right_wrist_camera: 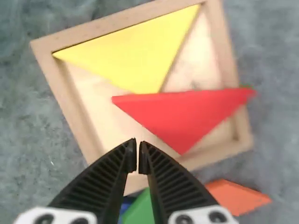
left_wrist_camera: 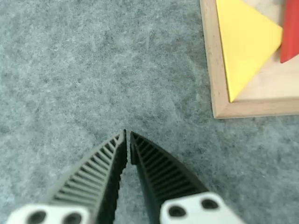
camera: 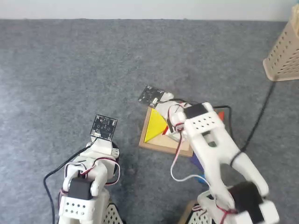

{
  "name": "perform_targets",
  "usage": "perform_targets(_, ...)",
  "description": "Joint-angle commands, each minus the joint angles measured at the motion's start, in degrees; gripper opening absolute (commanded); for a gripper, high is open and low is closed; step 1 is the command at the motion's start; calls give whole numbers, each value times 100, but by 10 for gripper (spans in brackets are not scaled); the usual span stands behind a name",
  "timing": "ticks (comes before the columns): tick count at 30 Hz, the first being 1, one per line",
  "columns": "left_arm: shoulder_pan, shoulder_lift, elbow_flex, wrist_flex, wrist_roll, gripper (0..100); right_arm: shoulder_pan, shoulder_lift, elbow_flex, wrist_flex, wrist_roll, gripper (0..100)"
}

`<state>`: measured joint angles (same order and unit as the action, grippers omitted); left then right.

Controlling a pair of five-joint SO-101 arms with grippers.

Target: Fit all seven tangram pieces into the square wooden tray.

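The square wooden tray [camera: 161,146] [right_wrist_camera: 51,79] [left_wrist_camera: 211,70] lies on the grey carpet right of centre. A large yellow triangle [camera: 154,126] [right_wrist_camera: 135,51] [left_wrist_camera: 243,42] lies flat in it. A large red triangle [right_wrist_camera: 187,114] [left_wrist_camera: 290,32] rests in the tray too, one tip over the rim. My right gripper [right_wrist_camera: 138,141] hovers shut over the tray's edge, holding nothing. An orange piece [right_wrist_camera: 236,196] and a green piece [right_wrist_camera: 140,210] lie on the carpet just outside the tray. My left gripper [left_wrist_camera: 128,134] is shut and empty above bare carpet, short of the tray's corner.
A purple piece [camera: 197,163] peeks out under the right arm beside the tray. A perforated beige container [camera: 284,51] stands at the far right, with a black cable [camera: 259,116] of the right arm passing near it. Open carpet stretches to the left and back.
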<state>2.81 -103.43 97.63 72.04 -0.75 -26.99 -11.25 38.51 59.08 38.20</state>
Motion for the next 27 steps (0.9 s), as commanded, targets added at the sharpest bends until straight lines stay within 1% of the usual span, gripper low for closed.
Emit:
perform_targets(1, 44, -123, -110, 35, 44, 12, -92, 365, -237, -145, 246, 7)
perform_targets(7, 44, -123, -110, 35, 44, 12, -66, 778, -492, -189, 202, 7)
perform_targets(10, 44, -123, -110, 35, 44, 12, -66, 796, -580, -382, -176, 7)
perform_targets(16, 44, -123, -110, 35, 44, 12, -84, 813, -844, -549, -308, 7)
perform_targets(18, 44, -123, -110, 35, 44, 12, -92, 840, -1011, -593, -492, 7)
perform_targets(24, 44, -123, -110, 35, 44, 12, -145, 1798, -1855, -699, -932, 7)
perform_targets(27, 44, -123, -110, 35, 44, 12, 22, 2018, -2171, -558, -1160, 7)
